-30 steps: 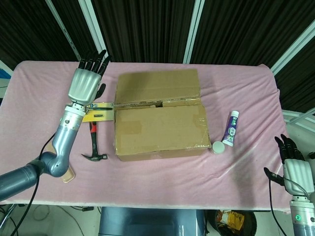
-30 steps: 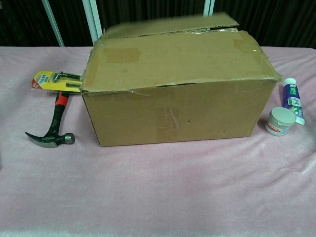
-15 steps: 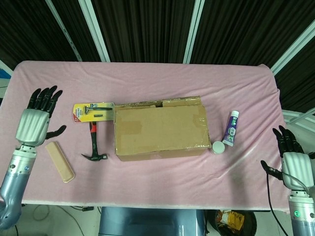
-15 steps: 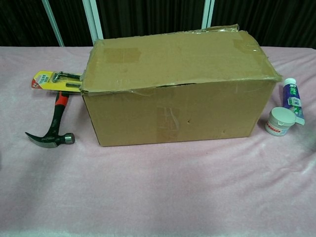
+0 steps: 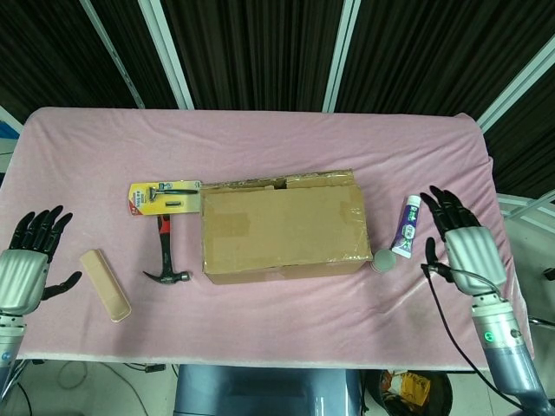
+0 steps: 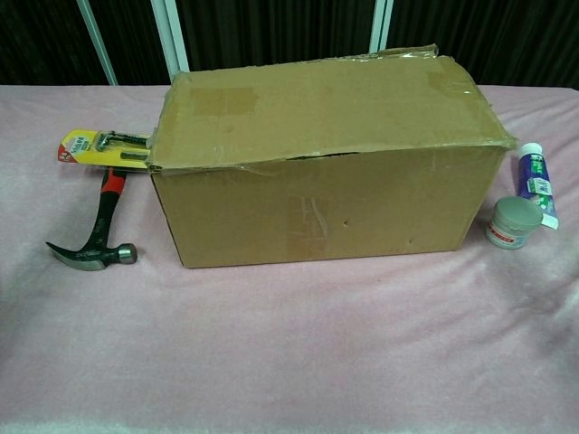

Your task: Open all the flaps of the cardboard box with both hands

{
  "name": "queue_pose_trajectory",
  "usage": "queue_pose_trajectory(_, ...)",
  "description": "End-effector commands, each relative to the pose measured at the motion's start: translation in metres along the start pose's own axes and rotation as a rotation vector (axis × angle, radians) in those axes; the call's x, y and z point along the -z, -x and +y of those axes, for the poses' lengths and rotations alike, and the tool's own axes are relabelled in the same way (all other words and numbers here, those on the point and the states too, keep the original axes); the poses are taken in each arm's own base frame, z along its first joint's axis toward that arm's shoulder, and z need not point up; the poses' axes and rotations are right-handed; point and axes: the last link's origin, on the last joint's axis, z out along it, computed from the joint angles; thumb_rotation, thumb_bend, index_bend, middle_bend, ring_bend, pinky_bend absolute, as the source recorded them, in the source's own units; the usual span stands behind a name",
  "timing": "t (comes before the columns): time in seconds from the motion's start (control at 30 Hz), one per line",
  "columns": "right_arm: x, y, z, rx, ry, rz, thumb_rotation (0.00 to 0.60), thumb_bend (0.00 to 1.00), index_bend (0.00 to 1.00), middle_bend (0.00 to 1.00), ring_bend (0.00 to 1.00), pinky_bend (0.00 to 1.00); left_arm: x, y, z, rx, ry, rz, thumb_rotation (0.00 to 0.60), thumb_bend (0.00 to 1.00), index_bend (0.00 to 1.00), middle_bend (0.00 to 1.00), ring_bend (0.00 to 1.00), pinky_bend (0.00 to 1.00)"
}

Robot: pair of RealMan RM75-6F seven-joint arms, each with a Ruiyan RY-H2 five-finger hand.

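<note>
The cardboard box (image 5: 282, 225) sits mid-table with its near flap lying over it and its far flap hanging down behind; the near flap (image 6: 326, 108) covers most of the top, and the far flap's edge shows along the back. My left hand (image 5: 24, 269) hovers at the table's left front edge, fingers spread, holding nothing, far from the box. Right of the box, beyond the tube, my right hand (image 5: 464, 243) is raised with fingers spread and empty. Neither hand shows in the chest view.
A hammer (image 5: 165, 253) and a yellow carded tool pack (image 5: 163, 198) lie just left of the box. A tan block (image 5: 106, 284) lies near my left hand. A tube (image 5: 407, 225) and a small white jar (image 5: 384, 259) sit right of the box.
The far flap, raised a second ago, has fallen back behind the box. My left hand drew back from the box's left rear to the table's left front edge. My right hand rose toward the tube.
</note>
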Motion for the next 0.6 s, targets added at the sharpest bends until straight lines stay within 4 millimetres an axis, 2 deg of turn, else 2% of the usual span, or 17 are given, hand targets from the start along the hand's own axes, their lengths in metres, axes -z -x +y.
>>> queue_pose_trajectory(0.03,-0.036,-0.006,-0.032,-0.008,-0.092,-0.043,0.6,0.93,0.03,0.06,0.06,0.22,0.003,0.008,0.001,0.029,0.02,-0.023,0.6,0.14,0.0,0.0,0.0,0.0)
queue_pose_trajectory(0.13,-0.054,-0.006,-0.05,-0.025,-0.125,-0.072,0.6,0.93,0.08,0.07,0.07,0.23,0.003,0.011,0.0,0.042,0.022,-0.036,0.6,0.14,0.0,0.0,0.0,0.0)
queue_pose_trajectory(0.37,-0.103,0.002,-0.094,-0.099,-0.166,-0.131,0.6,0.93,0.21,0.22,0.2,0.31,0.001,0.01,-0.002,0.069,0.028,-0.032,0.6,0.14,0.0,0.0,0.0,0.0)
queue_pose_trajectory(0.5,-0.128,0.009,-0.117,-0.125,-0.167,-0.139,0.6,0.93,0.23,0.25,0.23,0.35,-0.001,0.011,-0.004,0.083,0.023,-0.039,0.6,0.14,0.0,0.0,0.0,0.0)
queue_pose_trajectory(0.6,-0.14,0.015,-0.128,-0.143,-0.159,-0.152,0.6,0.93,0.23,0.26,0.24,0.35,-0.001,0.011,-0.005,0.088,0.021,-0.046,0.6,0.14,0.0,0.0,0.0,0.0)
